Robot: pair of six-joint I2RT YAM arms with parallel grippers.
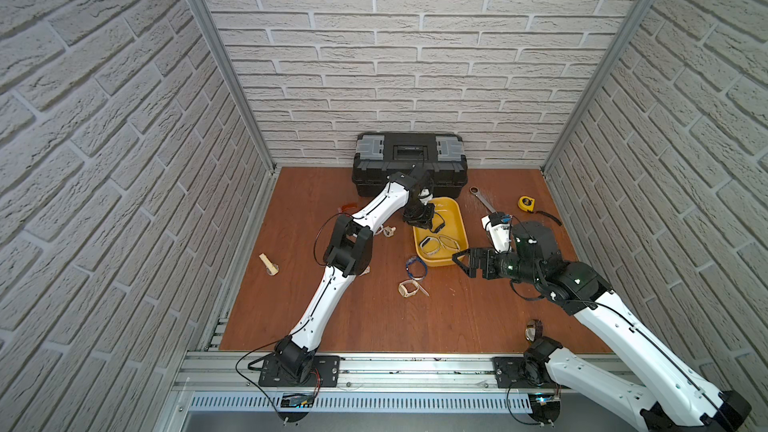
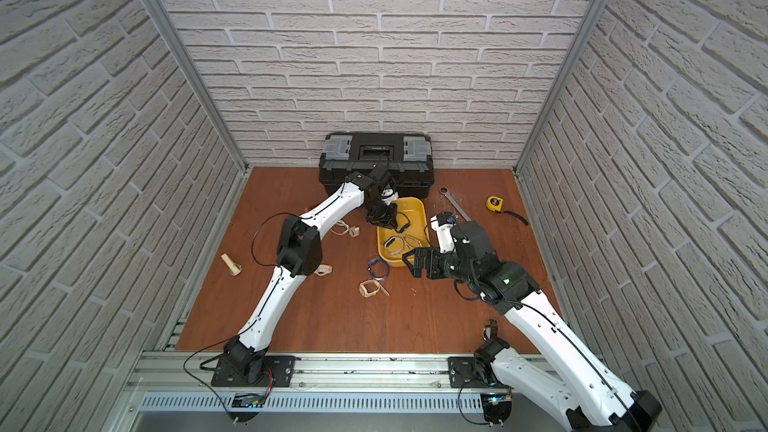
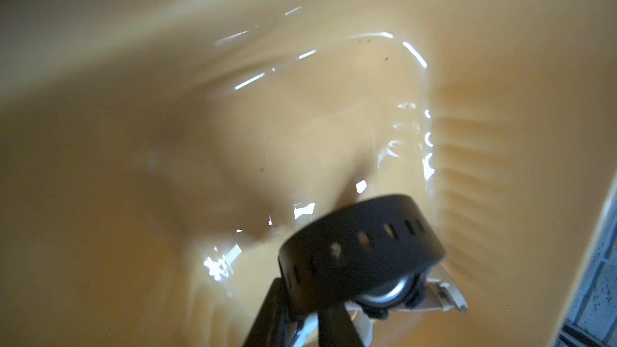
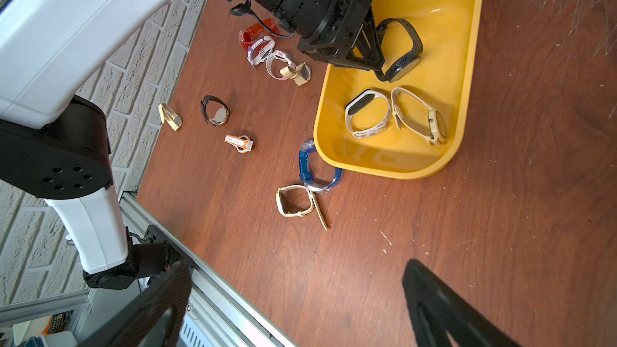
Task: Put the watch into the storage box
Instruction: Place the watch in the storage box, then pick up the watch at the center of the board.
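The yellow storage box [image 1: 451, 214] [image 2: 415, 209] [image 4: 444, 45] sits on the wooden table in front of the toolbox. Its inside [image 3: 167, 128] fills the left wrist view. My left gripper [image 1: 434, 224] [image 2: 399, 224] [image 3: 300, 295] hangs over the box's far end. Its jaws stand narrow, with the strap of a black watch [image 3: 360, 238] [image 4: 400, 45] between the fingertips. A white-banded watch [image 4: 367, 113] and a cream watch [image 4: 420, 118] lie in the near half of the box. My right gripper [image 1: 460, 266] [image 2: 409, 266] [image 4: 293, 275] is wide open and holds nothing, beside the box's near right corner.
A blue watch [image 1: 417, 266] and a beige watch [image 1: 409, 288] lie just in front of the box. Several more watches [image 4: 263, 48] are scattered to its left. A black toolbox [image 1: 409, 164] stands at the back wall, with a wrench [image 1: 482, 199] and a tape measure [image 1: 526, 203] to the right.
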